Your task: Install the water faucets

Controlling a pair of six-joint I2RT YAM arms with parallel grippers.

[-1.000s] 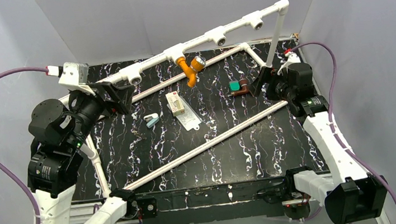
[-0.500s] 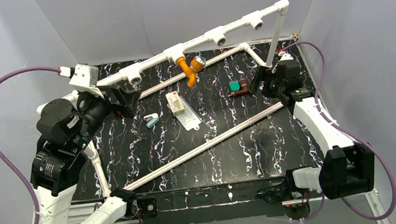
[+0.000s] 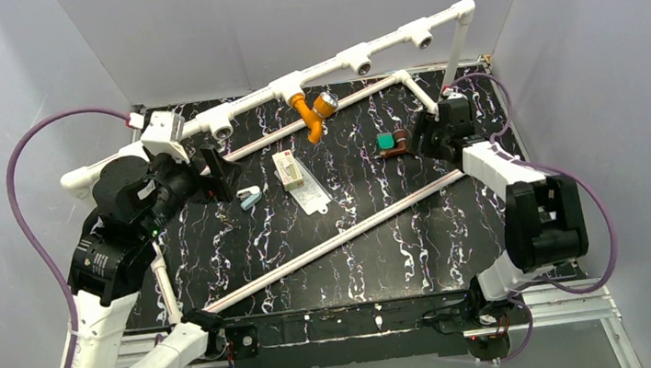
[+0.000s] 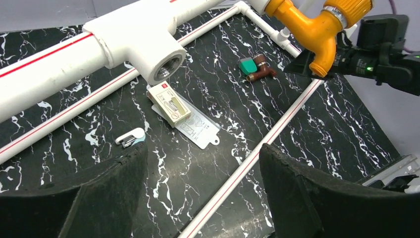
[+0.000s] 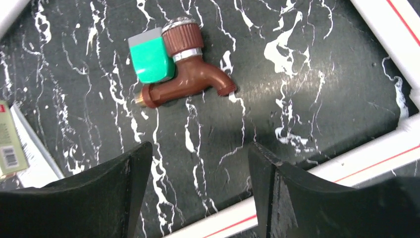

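The orange-yellow faucet (image 3: 313, 113) with a silvery knob hangs screwed into a tee of the raised white pipe (image 3: 327, 65); it also shows in the left wrist view (image 4: 317, 29). The reddish-brown faucet (image 3: 400, 143) lies on the black marbled table beside a green flat piece (image 3: 385, 141); the right wrist view shows it (image 5: 190, 82) just ahead of the fingers. My right gripper (image 3: 425, 134) is open and empty, close to its right. My left gripper (image 3: 221, 173) is open and empty below an empty tee socket (image 3: 223, 129), also seen from the left wrist (image 4: 166, 69).
A small cream box (image 3: 288, 170) on a white card, and a small white-and-blue piece (image 3: 250, 197), lie mid-table. A long white pipe (image 3: 346, 233) runs diagonally across the table. Two more empty tee sockets (image 3: 362, 65) sit along the raised pipe. Grey walls enclose the table.
My left gripper has moved right and toward the table's middle, away from the left end of the raised pipe. My right gripper has moved a little left and back, closer to the brown faucet.
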